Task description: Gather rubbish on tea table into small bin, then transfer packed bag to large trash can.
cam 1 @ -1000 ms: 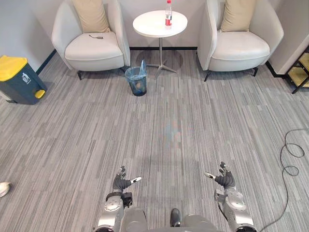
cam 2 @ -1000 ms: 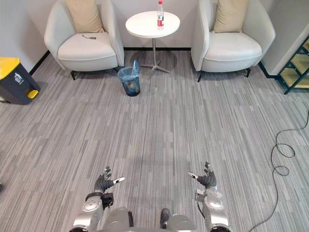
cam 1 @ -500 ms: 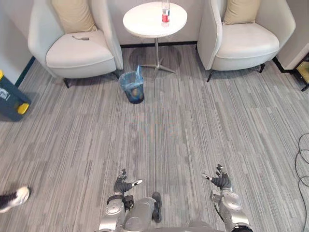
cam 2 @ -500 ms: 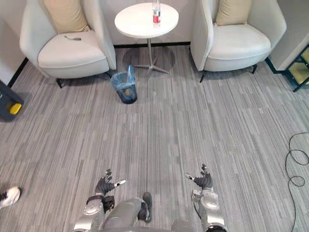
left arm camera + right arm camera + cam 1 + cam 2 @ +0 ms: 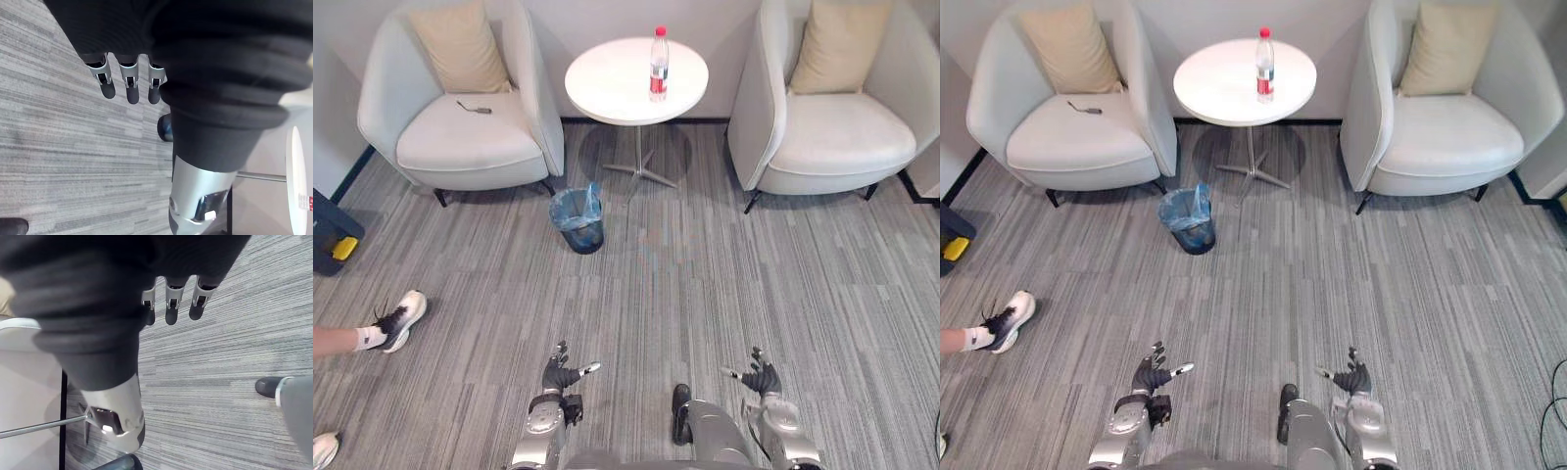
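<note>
A round white tea table (image 5: pixel 612 90) stands at the back between two armchairs, with a plastic bottle (image 5: pixel 658 65) with a red cap and label upright on it. A small dark bin (image 5: pixel 579 219) lined with a blue bag sits on the carpet in front of the table, to its left. My left hand (image 5: pixel 558 374) and right hand (image 5: pixel 764 378) hang low near the front, both open with fingers relaxed and holding nothing. Both are far from the table and the bin.
White armchairs (image 5: pixel 460 137) (image 5: pixel 832 137) with beige cushions flank the table; a small dark object (image 5: pixel 476 108) lies on the left seat. A dark bin with yellow (image 5: pixel 331 245) shows at the left edge. A person's leg and white shoe (image 5: pixel 396 321) are at the left.
The camera has moved closer to the table, so the chairs and bin look nearer. A person's shoe and leg have come further in at the left. My hands stay open.
</note>
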{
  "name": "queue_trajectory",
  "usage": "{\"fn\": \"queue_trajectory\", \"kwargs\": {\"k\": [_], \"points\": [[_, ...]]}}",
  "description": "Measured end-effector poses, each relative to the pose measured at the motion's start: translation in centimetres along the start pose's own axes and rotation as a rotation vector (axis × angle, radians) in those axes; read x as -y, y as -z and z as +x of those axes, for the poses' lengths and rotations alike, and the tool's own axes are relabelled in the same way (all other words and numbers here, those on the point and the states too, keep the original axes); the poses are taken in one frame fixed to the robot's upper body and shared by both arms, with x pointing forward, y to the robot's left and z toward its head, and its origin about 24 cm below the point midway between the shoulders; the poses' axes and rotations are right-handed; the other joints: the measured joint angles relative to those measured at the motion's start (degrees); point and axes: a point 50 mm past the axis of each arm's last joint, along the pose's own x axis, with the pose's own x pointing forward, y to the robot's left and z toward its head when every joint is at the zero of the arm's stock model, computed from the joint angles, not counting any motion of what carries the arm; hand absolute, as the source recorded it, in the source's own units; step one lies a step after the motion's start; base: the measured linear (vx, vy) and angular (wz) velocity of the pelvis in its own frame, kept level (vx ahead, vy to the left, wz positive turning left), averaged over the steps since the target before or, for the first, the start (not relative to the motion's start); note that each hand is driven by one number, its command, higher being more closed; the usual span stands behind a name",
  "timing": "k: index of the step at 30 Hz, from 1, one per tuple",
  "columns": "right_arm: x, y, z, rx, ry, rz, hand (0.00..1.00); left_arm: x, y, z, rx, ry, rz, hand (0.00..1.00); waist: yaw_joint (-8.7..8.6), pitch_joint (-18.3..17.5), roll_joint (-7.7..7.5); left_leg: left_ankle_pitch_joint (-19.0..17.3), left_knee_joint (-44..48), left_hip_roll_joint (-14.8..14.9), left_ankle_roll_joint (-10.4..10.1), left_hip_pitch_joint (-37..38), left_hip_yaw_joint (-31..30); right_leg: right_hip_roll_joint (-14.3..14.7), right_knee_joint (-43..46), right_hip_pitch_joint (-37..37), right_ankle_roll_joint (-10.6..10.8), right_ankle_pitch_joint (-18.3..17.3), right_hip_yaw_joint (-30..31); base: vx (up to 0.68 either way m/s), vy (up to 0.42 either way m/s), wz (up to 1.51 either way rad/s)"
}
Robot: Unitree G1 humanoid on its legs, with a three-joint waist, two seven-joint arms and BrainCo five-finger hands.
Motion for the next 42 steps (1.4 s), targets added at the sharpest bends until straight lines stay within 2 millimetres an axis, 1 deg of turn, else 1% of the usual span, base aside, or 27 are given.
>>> {"fn": "queue_trajectory", "kwargs": {"k": [1, 3, 5, 8, 9, 10, 11, 12, 13, 14, 15, 16, 18, 19, 20, 23, 25, 27, 29, 30, 31, 34, 36, 37, 38, 40, 42], "points": [[-0.6, 0.1, -0.1, -0.003, -0.013, 0.01, 0.0, 0.2, 0.4, -0.2, -0.014, 0.004, -0.006, 0.0, 0.26, 0.37, 0.41, 3.33, 11.51, 2.62, -0.62, -3.86, 0.37, 1.69, -4.11, 5.72, -0.8, -0.18, -0.61, 0.49, -0.211, 0.2], [-0.8, 0.3, -0.3, -0.005, -0.015, 0.021, 0.0, 0.1, 0.5, -0.3, -0.017, 0.003, -0.006, 0.0, 1.23, 0.91, -0.14, 2.29, 24.35, 5.48, 0.98, -8.39, 3.65, 3.27, -9.26, 13.76, -1.94, -0.59, -0.25, 0.54, -0.194, -0.02], [-1.2, 0.0, -0.3, 0.008, -0.023, 0.033, 0.0, 0.1, 0.4, -0.2, -0.01, 0.003, -0.006, 0.0, 1.44, 0.96, -0.94, 1.39, 26.47, 5.57, 2.41, -14.36, 6.25, 3.13, -12.51, 18.08, -3.07, -1.82, 0.28, 0.35, -0.098, -0.06], [-1.0, -0.7, -0.1, 0.028, -0.011, 0.055, 0.0, 0.1, -0.3, -0.2, 0.014, 0.005, -0.009, 0.0, 2.97, 1.73, -1.4, 0.11, 12.7, 2.34, 3.26, -21.44, 8.94, 1.56, -14.66, 21.6, -1.69, -2.7, 2.04, 0.34, 0.038, -0.27], [-0.9, -0.6, -0.1, 0.024, -0.004, 0.065, 0.0, 0.2, -0.3, -0.2, 0.015, 0.005, -0.011, 0.0, 3.51, 2.02, -1.67, 0.72, 0.76, -0.11, 2.56, -21.39, 9.77, 0.19, -15.33, 23.16, -0.31, -3.62, 2.29, 0.37, 0.111, -0.14], [-0.3, -0.5, -0.1, 0.023, 0.016, 0.072, 0.0, 0.6, -0.3, -0.2, 0.015, 0.013, -0.02, 0.0, 3.83, 2.03, -1.36, 3.49, -11.53, -1.64, 0.11, -20.83, 9.55, -0.06, -15.95, 24.14, 0.73, -4.71, 2.55, 0.45, 0.16, -0.15], [0.2, -0.4, -0.1, 0.023, 0.029, 0.063, 0.0, 1.0, -0.3, -0.3, 0.014, 0.018, -0.03, 0.0, 4.3, 1.74, 0.3, 6.98, -18.6, -1.69, 0.33, -20.6, 9.31, 0.81, -16.44, 24.88, 1.49, -5.74, 3.04, 0.39, 0.16, -0.14], [0.5, -0.4, -0.1, 0.023, 0.036, 0.055, 0.0, 1.1, -0.1, -0.4, 0.009, 0.019, -0.034, 0.0, 4.29, 1.49, 1.59, 9.78, -20.48, -1.2, 2.48, -20.73, 8.85, 1.66, -16.27, 25.55, 2.02, -6.85, 3.22, 0.42, 0.207, -0.09], [0.2, -0.2, -0.1, 0.01, 0.03, 0.059, 0.0, 0.7, 0.0, -0.4, 0.003, 0.013, -0.02, 0.0, 4.11, 1.39, 1.56, 12.48, -18.04, -2.01, 7.19, -20.65, 8.24, 0.84, -14.92, 26.8, 2.98, -9.65, 3.77, 0.44, 0.202, 0.06], [-0.3, 0.1, -0.3, 0.002, 0.017, 0.064, 0.0, 0.3, 0.1, -0.4, 0.004, 0.006, -0.007, 0.0, 4.24, 0.75, -1.18, 9.95, -17.05, -4.48, 7.92, -20.62, 9.23, -1.64, -12.79, 26.4, 3.85, -12.29, 3.61, 0.45, 0.181, 0.09], [-0.3, 0.4, -0.5, -0.008, 0.017, 0.067, 0.0, 0.2, 0.1, -0.4, 0.004, 0.004, -0.004, 0.0, 4.36, 0.54, -2.15, 8.77, -16.76, -5.45, 7.97, -20.61, 9.68, -2.87, -11.03, 26.02, 4.05, -13.43, 3.8, 0.47, 0.139, 0.06], [-0.4, 0.2, -0.4, -0.003, 0.012, 0.067, 0.0, 0.3, 0.0, -0.3, 0.005, 0.008, -0.002, 0.0, 4.42, 0.48, -2.67, 6.72, -16.14, -6.78, 8.5, -20.49, 10.0, -4.4, -4.41, 23.1, 5.12, -14.79, 5.36, 0.48, 0.162, -0.02], [-0.6, 0.2, -0.4, -0.004, 0.004, 0.067, 0.0, 0.1, 0.2, -0.3, -0.005, 0.005, 0.009, 0.0, 4.31, 0.59, -3.06, 5.01, -17.84, -8.19, 8.65, -17.17, 10.92, -6.2, 10.17, 17.71, 10.5, -14.99, 8.55, 0.52, 0.199, -0.08], [-0.8, 0.4, -0.5, -0.011, 0.001, 0.063, 0.0, 0.0, 0.4, -0.4, -0.012, 0.008, 0.024, 0.0, 4.24, 0.67, -3.22, 3.5, -19.31, -9.03, 8.84, -13.28, 11.21, -7.06, 20.75, 14.31, 16.49, -13.39, 10.23, 0.47, 0.152, -0.17], [-0.9, 0.7, -0.5, -0.018, -0.001, 0.059, 0.0, -0.1, 0.4, -0.4, -0.014, 0.01, 0.038, 0.0, 4.05, 0.74, -3.04, 1.86, -20.28, -9.32, 9.02, -9.29, 11.24, -7.53, 29.4, 11.76, 16.5, -13.3, 9.8, 0.57, 0.148, -0.14], [-0.9, 1.0, -0.7, -0.028, -0.002, 0.053, 0.0, -0.5, 0.2, -0.3, -0.004, 0.014, 0.07, 0.0, 3.7, 0.61, -2.98, -0.26, -22.84, -9.37, 9.67, -2.43, 10.92, -9.32, 37.91, 5.84, 11.07, -15.77, 3.48, 0.46, 0.059, -0.04], [-0.6, 0.9, -0.6, -0.025, 0.002, 0.041, 0.0, -0.5, -0.1, -0.1, 0.003, 0.014, 0.073, 0.0, 1.2, 0.78, -2.73, -0.47, -24.7, -8.66, 9.69, 1.93, 9.26, -8.78, 32.92, -0.23, 7.58, -17.78, -0.94, 0.47, -0.034, 0.43], [0.1, 0.9, -0.4, -0.03, 0.014, 0.021, 0.0, -0.3, -0.5, 0.1, 0.012, 0.019, 0.068, 0.0, 0.88, 1.34, -1.75, -0.55, -25.26, -7.1, 9.55, 4.65, 8.87, -6.97, 24.1, -4.06, 6.72, -17.19, -1.84, 0.48, -0.09, 0.34], [0.6, 1.2, -0.4, -0.038, 0.025, 0.012, 0.0, 0.0, -0.7, 0.3, 0.014, 0.022, 0.065, 0.0, 0.55, 1.75, -0.99, -1.1, -25.47, -5.22, 8.55, 7.41, 6.85, -4.59, 11.58, -5.45, 5.5, -12.23, -0.99, 0.53, -0.156, 0.46], [0.5, 1.4, -0.6, -0.045, 0.024, 0.016, 0.0, -0.2, -0.8, 0.3, 0.021, 0.019, 0.07, 0.0, 0.09, 1.43, -2.17, -2.28, -25.51, -5.15, 5.92, 8.78, 5.93, -3.64, 1.41, -5.04, 5.63, -4.66, 0.71, 0.63, -0.258, 0.66], [0.4, 2.0, -0.9, -0.059, 0.023, 0.021, 0.0, -0.7, -0.6, 0.3, 0.019, 0.01, 0.077, 0.0, -0.22, 0.82, -4.32, -4.53, -25.1, -5.66, 2.88, 10.77, 4.71, -4.34, -0.75, -4.94, 1.82, 8.17, 2.42, 0.64, -0.266, 0.57], [0.7, 0.9, -0.4, -0.027, 0.027, 0.016, 0.0, -0.1, 0.1, 0.2, -0.009, 0.014, 0.058, 0.0, -0.42, 0.3, -1.12, -4.82, -17.12, -1.09, 0.96, 7.72, 2.29, -1.07, 1.53, -4.02, -0.74, 2.76, -0.39, 0.43, -0.234, 0.3], [0.6, 1.0, -0.4, -0.028, 0.026, 0.019, 0.0, 0.4, -0.1, 0.3, -0.005, 0.024, 0.045, 0.0, -0.57, 0.57, -0.53, -2.35, -6.15, 0.7, -0.8, 3.05, 0.98, 0.2, -1.4, -0.5, -1.69, 2.03, -2.09, 0.36, -0.243, 0.39], [0.5, 1.3, -0.6, -0.036, 0.025, 0.025, 0.0, 0.8, 0.0, 0.2, -0.008, 0.03, 0.034, 0.0, -0.47, 0.71, -0.35, 1.29, 3.3, 2.08, -1.62, -0.32, 0.07, 1.14, -4.45, 3.79, -2.27, 1.69, -3.23, 0.44, -0.253, 0.37], [0.3, 1.7, -0.9, -0.046, 0.022, 0.033, 0.0, 1.0, 0.2, 0.0, -0.014, 0.033, 0.026, 0.0, -0.06, 0.83, -0.49, 1.58, 12.25, 3.91, -1.57, -3.27, 1.07, 2.15, -7.24, 8.0, -3.17, 1.07, -3.46, 0.36, -0.195, 0.28], [0.1, 1.3, -1.0, -0.026, 0.021, 0.055, 0.0, 1.1, 0.3, -0.1, -0.016, 0.035, 0.021, 0.0, 1.05, 1.06, -0.6, 0.85, 18.41, 5.44, -0.4, -7.89, 3.73, 2.93, -10.02, 12.55, -4.49, 0.03, -3.28, 0.31, -0.148, -0.02], [0.1, 1.2, -1.0, -0.018, 0.022, 0.068, 0.0, 1.0, 0.4, -0.1, -0.017, 0.031, 0.017, 0.0, 1.18, 1.41, -1.07, -0.16, 15.78, 5.4, 1.15, -11.83, 5.74, 2.72, -11.76, 15.06, -3.88, 0.35, -3.27, 0.26, -0.091, -0.04]]}}
